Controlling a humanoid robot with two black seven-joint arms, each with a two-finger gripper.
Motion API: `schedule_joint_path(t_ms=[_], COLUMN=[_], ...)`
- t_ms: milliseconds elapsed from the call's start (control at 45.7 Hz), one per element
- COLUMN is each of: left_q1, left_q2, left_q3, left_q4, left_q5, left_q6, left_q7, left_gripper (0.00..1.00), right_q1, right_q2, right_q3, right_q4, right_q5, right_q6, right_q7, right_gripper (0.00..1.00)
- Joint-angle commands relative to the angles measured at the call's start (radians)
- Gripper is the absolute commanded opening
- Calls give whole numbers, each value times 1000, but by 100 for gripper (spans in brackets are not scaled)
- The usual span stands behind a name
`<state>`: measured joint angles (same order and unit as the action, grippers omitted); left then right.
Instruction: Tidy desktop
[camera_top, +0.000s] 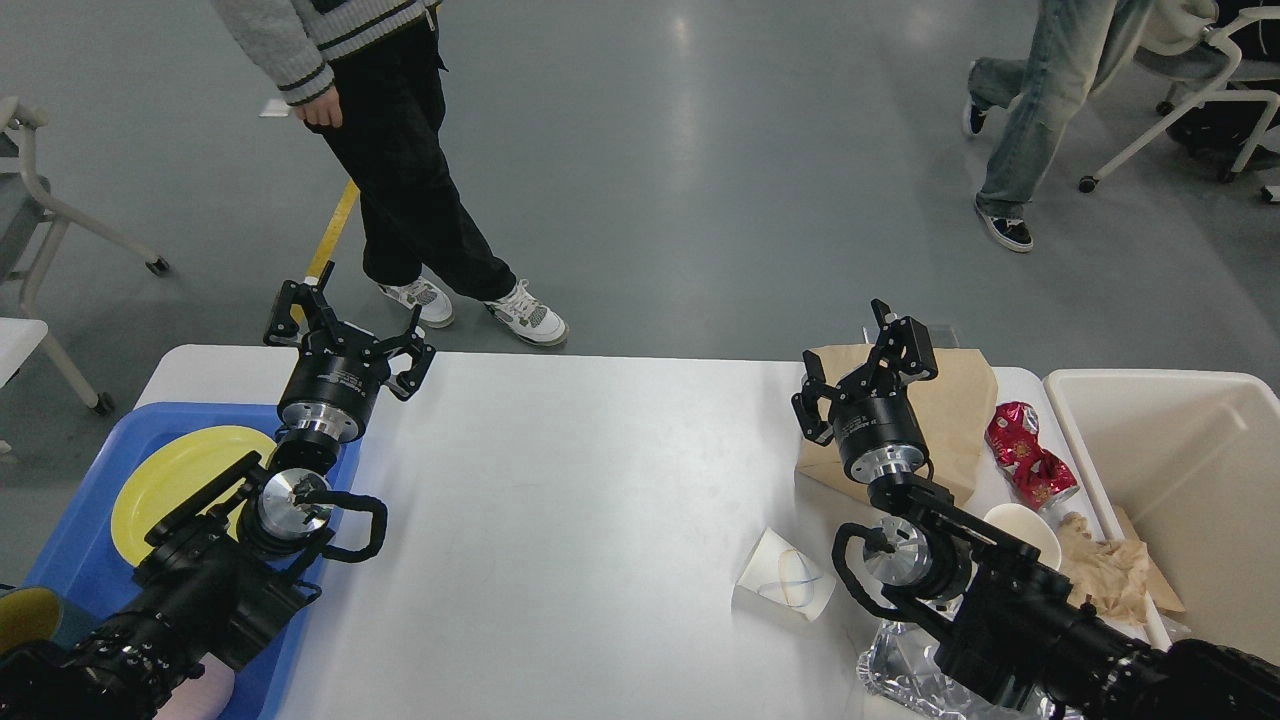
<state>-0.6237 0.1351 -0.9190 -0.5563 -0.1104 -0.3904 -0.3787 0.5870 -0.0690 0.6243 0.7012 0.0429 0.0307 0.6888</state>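
Foil (905, 670) near edge | blue tray (90, 520): yellow plate (175, 475) | L gripper (350, 325) & R gripper (865, 365) spread, empty

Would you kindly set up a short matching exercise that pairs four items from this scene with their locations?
Items:
1. yellow plate
2. crushed red can
3. flattened paper cup
4. crumpled brown paper

Places:
A. on the desktop, against the outer left side of the beige bin
B. in the blue tray
C. on the desktop, left of the right arm
D. on the desktop beside the brown paper bag

Pairs: 1-B, 2-D, 3-C, 4-A
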Motion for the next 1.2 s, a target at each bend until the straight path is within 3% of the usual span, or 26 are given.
schedule_joint_path(t_ms=[0,437,656,896,1181], left_q1=[1,1,1,1,1], left_q2=[0,1,0,0,0], left_q3=[0,0,2,2,2], left_q4=[1,1,-1,1,1], left_q5=[0,0,0,0,0], left_q6=[-1,-1,-1,-1,-1], left_q7=[0,0,0,0,0], left_gripper=[99,99,99,99,99], right_q1=[0,13,86,269,667], right_q2=[0,24,-8,-96,-248], right_q3=[0,-9,-228,-339,-888], right_q4=[0,-8,-5,-40,-62], right_q5=[0,6,173,218,230], right_q6=[0,-2,3,0,3], right_q7=[0,-2,-8,-8,-8], right_gripper=[100,100,100,100,100])
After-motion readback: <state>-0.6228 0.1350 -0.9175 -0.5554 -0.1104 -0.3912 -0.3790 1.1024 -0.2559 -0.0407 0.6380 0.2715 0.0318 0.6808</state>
